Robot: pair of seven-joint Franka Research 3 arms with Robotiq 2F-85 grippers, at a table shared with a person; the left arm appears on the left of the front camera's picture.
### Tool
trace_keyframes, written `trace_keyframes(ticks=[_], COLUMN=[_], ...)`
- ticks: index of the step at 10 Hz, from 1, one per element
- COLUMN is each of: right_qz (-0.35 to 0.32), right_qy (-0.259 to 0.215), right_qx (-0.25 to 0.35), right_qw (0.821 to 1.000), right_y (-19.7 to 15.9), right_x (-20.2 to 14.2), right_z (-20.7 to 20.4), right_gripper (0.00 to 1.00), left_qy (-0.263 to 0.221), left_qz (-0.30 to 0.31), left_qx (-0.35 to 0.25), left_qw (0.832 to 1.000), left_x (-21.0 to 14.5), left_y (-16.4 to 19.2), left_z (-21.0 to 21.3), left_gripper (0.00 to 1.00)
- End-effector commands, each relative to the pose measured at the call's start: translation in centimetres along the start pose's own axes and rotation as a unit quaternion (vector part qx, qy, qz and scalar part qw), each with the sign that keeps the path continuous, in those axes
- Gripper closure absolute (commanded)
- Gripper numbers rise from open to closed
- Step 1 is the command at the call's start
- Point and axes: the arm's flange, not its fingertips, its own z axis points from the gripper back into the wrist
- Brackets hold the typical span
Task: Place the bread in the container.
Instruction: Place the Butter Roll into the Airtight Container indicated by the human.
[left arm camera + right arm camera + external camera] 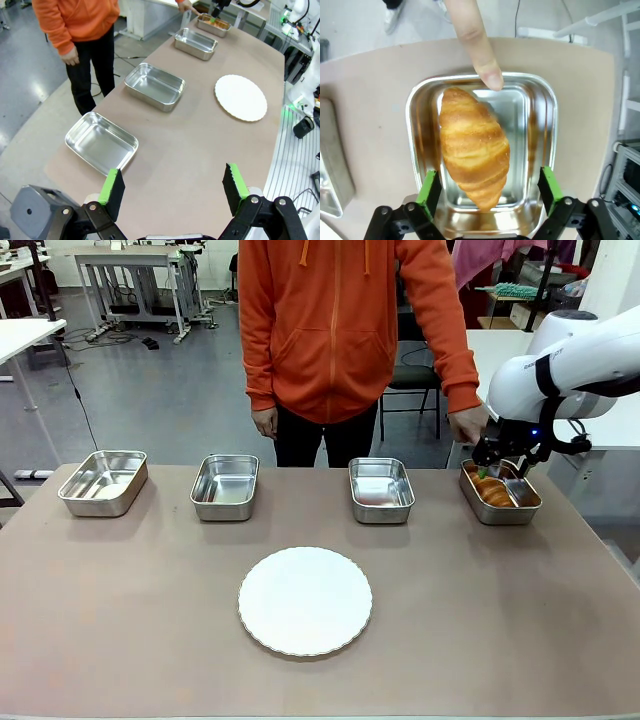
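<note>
The right arm [565, 365] is reaching in from the right side and bending down at the wrist, its right gripper [497, 472] pointing downward at the far right of the table. In the right wrist view its jaws are standing wide apart — the green pads [431, 187] are touching nothing. The left gripper [172, 187] is hovering high above the table's near-left end, tilted forward, its fingers also spread wide and empty. The person is standing at the far side, one hand [265, 422] hanging loose — the other hand [466, 426] is reaching down, an extended finger [476, 42] pointing downward just ahead of the right gripper.
</note>
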Motion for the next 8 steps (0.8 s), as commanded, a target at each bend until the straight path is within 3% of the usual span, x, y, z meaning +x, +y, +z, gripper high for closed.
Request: trace_keyframes(ticks=[1, 4, 8], right_qz=[-0.051, -0.097, -0.048], right_qy=[-0.056, -0.082, -0.078], right_qx=[-0.014, -0.011, -0.010], right_qw=[0.997, 0.992, 0.996], right_y=[1.8, 4.1, 6.5], right_x=[-3.7, -10.0, -18.7], right_z=[4.5, 8.5, 8.2], right_gripper=[0.00, 0.00, 0.00], left_qy=[-0.006, -0.006, -0.006], left_qz=[-0.007, -0.007, -0.007], left_qx=[0.001, 0.001, 0.001], left_qw=[1.000, 1.000, 1.000], left_x=[0.1, 0.1, 0.1], left_y=[-0.1, -0.1, -0.1], left_z=[0.0, 0.0, 0.0], left_gripper=[0.00, 0.00, 0.00])
